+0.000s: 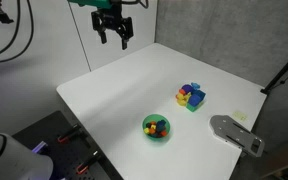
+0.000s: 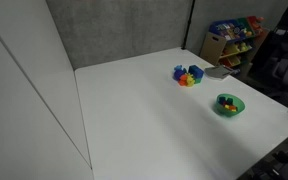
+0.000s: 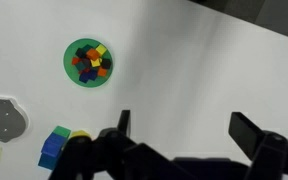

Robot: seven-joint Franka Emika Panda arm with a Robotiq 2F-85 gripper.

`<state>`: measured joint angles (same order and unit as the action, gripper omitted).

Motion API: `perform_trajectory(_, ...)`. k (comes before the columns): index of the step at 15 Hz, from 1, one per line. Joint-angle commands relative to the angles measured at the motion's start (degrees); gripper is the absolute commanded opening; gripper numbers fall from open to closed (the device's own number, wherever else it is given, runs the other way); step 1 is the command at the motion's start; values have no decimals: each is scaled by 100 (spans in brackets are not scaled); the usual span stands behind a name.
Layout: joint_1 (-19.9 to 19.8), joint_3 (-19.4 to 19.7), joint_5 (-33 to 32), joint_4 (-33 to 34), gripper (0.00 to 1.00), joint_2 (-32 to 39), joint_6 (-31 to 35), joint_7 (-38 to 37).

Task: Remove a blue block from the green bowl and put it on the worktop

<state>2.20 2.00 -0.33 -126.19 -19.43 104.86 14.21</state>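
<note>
In an exterior view, the gripper (image 1: 113,42) hangs high over the far side of the worktop (image 1: 134,85). Its jaws are spread apart and hold nothing. The green bowl (image 1: 156,127) sits near the front edge, far from the gripper. It is full of little blocks. A blue box (image 1: 192,96) with more blocks stands near it, and a grey thing (image 1: 234,133) lies at the table's edge.

In an exterior view, the gripper does not show. The green bowl (image 2: 228,104) and the blue box (image 2: 188,75) stand apart on the white top.

In the wrist view, two dark fingers (image 3: 124,128) are wide apart over bare table. The blue block (image 3: 88,72) lies in the bowl (image 3: 68,62) among red, yellow and black ones.
</note>
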Motion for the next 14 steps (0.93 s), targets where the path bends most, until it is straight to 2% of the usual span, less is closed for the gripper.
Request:
perform_trajectory(1,-10,-10,3,20,100,2,-16,1)
perform_trajectory(9,-10,-10,3,23,100,-6,-16,1)
perform_trajectory(14,-55,-27,-25,-22,100,470,578,-224)
